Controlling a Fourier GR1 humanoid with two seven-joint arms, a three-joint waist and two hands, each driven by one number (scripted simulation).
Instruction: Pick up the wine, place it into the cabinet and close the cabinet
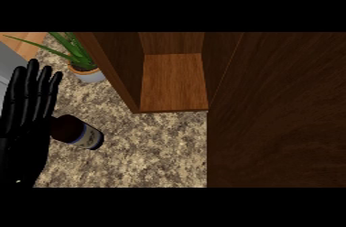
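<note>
At four o'clock from the left hand (pixel 27 111), the dark blue-labelled wine bottle (pixel 76 132) stands upright; fingers (pixel 34 79) straight, holding nothing.

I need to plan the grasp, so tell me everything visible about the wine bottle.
The wine bottle looks dark, almost black-brown, with a pale bluish label band near its lower-right end. It stands upright on the speckled counter, left of the open cabinet. Its upper-left end is hidden behind the open left hand; contact cannot be confirmed.
</note>
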